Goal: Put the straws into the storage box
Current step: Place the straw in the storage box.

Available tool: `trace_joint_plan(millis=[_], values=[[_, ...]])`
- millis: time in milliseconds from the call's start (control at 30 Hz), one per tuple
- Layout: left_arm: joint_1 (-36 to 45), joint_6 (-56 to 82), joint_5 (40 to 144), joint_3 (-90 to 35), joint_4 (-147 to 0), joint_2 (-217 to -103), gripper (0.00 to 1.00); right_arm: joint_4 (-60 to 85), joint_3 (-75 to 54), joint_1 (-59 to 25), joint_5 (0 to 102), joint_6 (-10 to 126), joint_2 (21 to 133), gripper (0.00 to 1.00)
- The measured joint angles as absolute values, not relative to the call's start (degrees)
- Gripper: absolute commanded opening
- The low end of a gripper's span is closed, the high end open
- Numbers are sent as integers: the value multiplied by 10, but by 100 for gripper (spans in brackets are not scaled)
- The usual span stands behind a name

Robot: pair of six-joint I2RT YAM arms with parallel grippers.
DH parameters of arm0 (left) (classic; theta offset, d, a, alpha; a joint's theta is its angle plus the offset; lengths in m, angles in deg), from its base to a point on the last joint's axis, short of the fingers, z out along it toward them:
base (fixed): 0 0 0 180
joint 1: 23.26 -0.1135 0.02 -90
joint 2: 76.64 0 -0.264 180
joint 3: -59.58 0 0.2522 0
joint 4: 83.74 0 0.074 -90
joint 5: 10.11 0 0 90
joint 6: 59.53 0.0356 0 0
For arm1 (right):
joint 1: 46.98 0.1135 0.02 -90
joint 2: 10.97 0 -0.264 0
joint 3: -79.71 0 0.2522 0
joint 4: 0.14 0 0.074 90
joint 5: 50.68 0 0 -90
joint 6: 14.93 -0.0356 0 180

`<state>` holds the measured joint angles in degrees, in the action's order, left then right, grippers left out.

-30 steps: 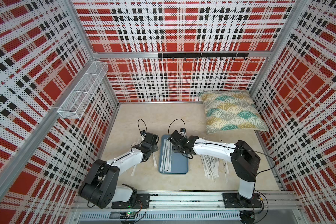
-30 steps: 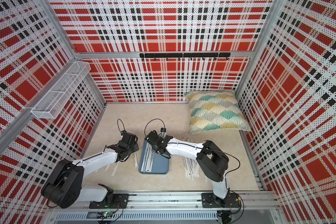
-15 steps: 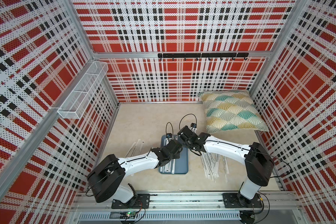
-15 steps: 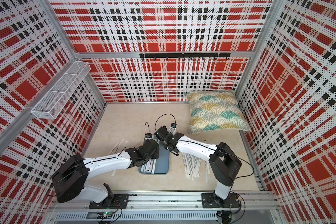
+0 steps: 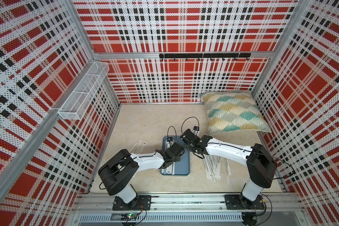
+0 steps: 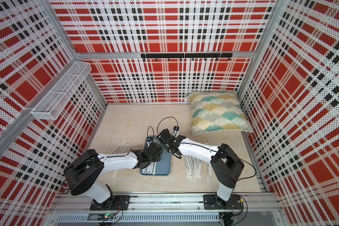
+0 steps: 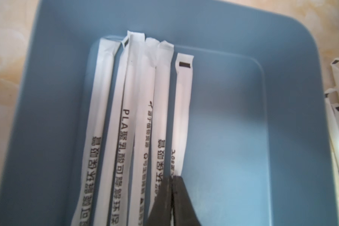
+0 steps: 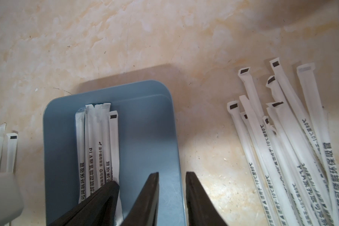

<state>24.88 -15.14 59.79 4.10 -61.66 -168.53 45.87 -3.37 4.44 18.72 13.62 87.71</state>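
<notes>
The left gripper (image 7: 172, 182), having crossed from the loose straws (image 5: 138, 146) near the bench's left edge, is now hanging over the storage box (image 7: 243, 137) mid-bench. Its jaws are pinching a wrapped straw (image 7: 182, 109) that is lying beside the stored straws (image 7: 145, 97). The right gripper (image 8: 172, 174) is hovering at the box's rim, jaws parted and empty. Release is judged imminent. A larger pile of straws (image 8: 282, 146) is waiting toward the right edge.

Both top views overhead, facing down; wrist views close, sharing storage box (image 7: 233, 117) (image 8: 149, 137).
</notes>
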Motion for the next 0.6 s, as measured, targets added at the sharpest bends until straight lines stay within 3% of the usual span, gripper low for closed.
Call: trace_joint_plan(millis=[167,333,400,533,600], values=[[247,-148,595,39,-614,-1685,14,458,-34,44,187,137,877,29],[242,-140,594,25,-600,-1672,23,464,-34,44,187,141,876,28],[237,-136,593,16,-588,-1656,29,470,-30,42,187,144,870,28],[214,-125,586,2,-565,-1593,55,494,12,38,184,156,816,28],[194,-110,581,3,-555,-1545,63,515,40,35,185,169,780,28]])
